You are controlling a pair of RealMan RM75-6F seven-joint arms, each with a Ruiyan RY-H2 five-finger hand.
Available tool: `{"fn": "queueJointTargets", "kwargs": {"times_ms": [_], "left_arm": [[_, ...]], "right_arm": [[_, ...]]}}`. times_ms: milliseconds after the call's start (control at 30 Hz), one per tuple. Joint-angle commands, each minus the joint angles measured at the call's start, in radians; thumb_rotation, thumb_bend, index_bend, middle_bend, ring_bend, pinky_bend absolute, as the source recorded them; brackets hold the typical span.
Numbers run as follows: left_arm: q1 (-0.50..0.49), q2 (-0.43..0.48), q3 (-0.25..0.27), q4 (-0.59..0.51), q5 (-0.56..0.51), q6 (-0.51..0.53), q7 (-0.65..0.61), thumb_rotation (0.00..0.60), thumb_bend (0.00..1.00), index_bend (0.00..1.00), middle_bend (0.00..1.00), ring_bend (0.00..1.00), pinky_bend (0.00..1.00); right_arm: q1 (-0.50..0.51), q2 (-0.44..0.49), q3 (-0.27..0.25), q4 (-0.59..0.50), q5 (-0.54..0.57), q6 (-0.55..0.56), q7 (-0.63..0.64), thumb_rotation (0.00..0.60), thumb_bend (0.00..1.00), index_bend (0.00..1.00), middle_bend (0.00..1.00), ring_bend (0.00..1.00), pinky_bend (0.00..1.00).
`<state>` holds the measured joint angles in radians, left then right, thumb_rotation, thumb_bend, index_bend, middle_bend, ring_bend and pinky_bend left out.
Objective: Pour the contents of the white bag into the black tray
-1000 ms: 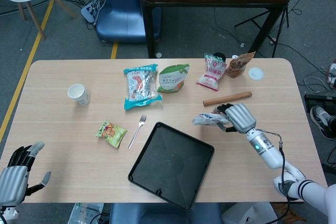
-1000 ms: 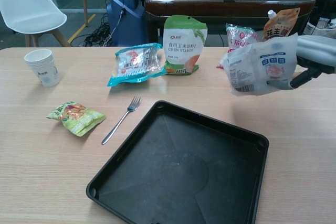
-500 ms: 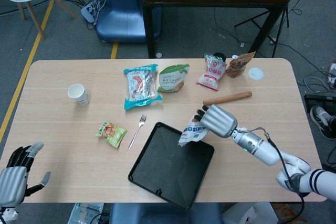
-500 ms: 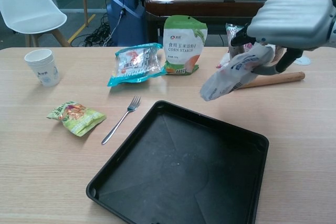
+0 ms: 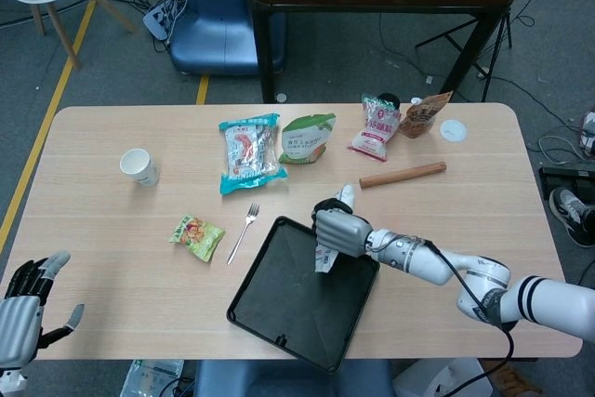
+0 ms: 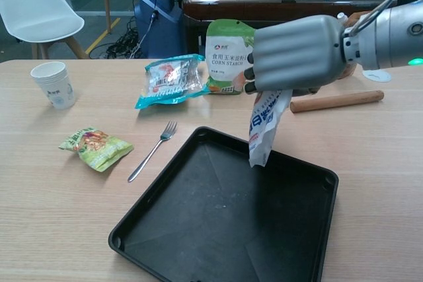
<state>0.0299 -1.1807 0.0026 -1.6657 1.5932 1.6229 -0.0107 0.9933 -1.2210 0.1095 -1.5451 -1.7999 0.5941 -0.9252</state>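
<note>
Head view: the right robot hand (image 5: 340, 229) has swung the soft white plastic bag (image 5: 325, 253) from beside the black square plastic tray (image 5: 279, 318) to over its far edge — inverted. Chest view: the bag hangs mouth-down, gripped, so pouring looks imminent.

The bag (image 6: 264, 129) is white with blue writing. The tray (image 6: 225, 222) is black. The hand (image 6: 297, 54) holding the bag is grey with black fingers (image 6: 250, 72). The table (image 6: 53, 216) is light wood.
</note>
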Motion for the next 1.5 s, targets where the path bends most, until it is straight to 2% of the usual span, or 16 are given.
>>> {"fn": "queueJointTargets", "kwargs": {"times_ms": [33, 300, 600, 900, 1233, 1367, 1500], "left_arm": [[0.001, -0.001, -0.002, 0.007, -0.003, 0.002, -0.008, 0.600, 0.29, 0.12, 0.14, 0.11, 0.05], [0.008, -0.004, -0.002, 0.021, -0.015, 0.004, -0.022, 0.600, 0.29, 0.12, 0.14, 0.11, 0.04], [0.016, -0.008, -0.002, 0.032, -0.019, 0.011, -0.034, 0.600, 0.29, 0.12, 0.14, 0.11, 0.03], [0.018, -0.012, -0.002, 0.035, -0.022, 0.007, -0.039, 0.600, 0.29, 0.12, 0.14, 0.11, 0.03], [0.013, -0.008, -0.005, 0.026, -0.015, 0.005, -0.028, 0.600, 0.29, 0.12, 0.14, 0.11, 0.03], [0.012, -0.010, -0.005, 0.025, -0.017, 0.002, -0.026, 0.600, 0.29, 0.12, 0.14, 0.11, 0.03], [0.013, -0.012, -0.004, 0.028, -0.019, 0.002, -0.029, 0.600, 0.29, 0.12, 0.14, 0.11, 0.03]], "right_arm": [[0.028, -0.020, 0.027, -0.009, 0.041, -0.066, -0.087, 0.600, 1.00, 0.95, 0.88, 0.77, 0.93], [0.042, -0.052, 0.047, -0.002, 0.144, -0.153, -0.242, 0.600, 1.00, 0.96, 0.90, 0.77, 0.93], [0.039, -0.117, 0.015, 0.061, 0.283, -0.187, -0.367, 0.600, 1.00, 0.97, 0.90, 0.77, 0.93], [0.048, -0.158, -0.034, 0.094, 0.395, -0.157, -0.422, 0.600, 1.00, 0.97, 0.91, 0.77, 0.93], [0.081, -0.072, -0.015, 0.011, 0.468, -0.052, -0.421, 0.600, 1.00, 0.97, 0.91, 0.77, 0.93], [0.097, -0.073, -0.041, 0.004, 0.490, -0.049, -0.434, 0.600, 1.00, 0.97, 0.91, 0.77, 0.93], [0.108, -0.113, -0.086, 0.032, 0.521, -0.053, -0.448, 0.600, 1.00, 0.97, 0.91, 0.77, 0.93]]}}
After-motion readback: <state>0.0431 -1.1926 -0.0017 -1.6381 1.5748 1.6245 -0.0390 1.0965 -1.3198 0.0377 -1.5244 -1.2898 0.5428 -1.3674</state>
